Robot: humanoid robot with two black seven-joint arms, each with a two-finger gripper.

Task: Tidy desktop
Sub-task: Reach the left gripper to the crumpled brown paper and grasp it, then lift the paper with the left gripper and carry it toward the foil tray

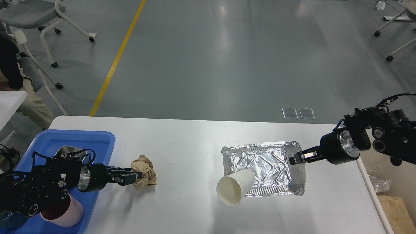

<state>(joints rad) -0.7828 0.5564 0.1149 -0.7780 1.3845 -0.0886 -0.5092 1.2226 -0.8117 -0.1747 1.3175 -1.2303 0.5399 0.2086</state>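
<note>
The surface (pixel 188 143) is a wide, smooth white top with rounded corners, filling the lower part of my view; behind it is a glossy grey floor (pixel 227 58) with a yellow line (pixel 113 65). My left end effector (pixel 132 177) is closed on a crumpled brown paper ball (pixel 144 168). My right end effector (pixel 295 159) pinches the rim of a wrinkled foil tray (pixel 265 164). A white paper cup (pixel 234 189) lies on its side against the tray. A blue plastic tray (pixel 81 141) sits at the left.

I'm in a lab or workshop hall — grey sealed floor (pixel 227 58), yellow floor line (pixel 113 65), wheeled chairs (pixel 35 16) upper left.
</note>
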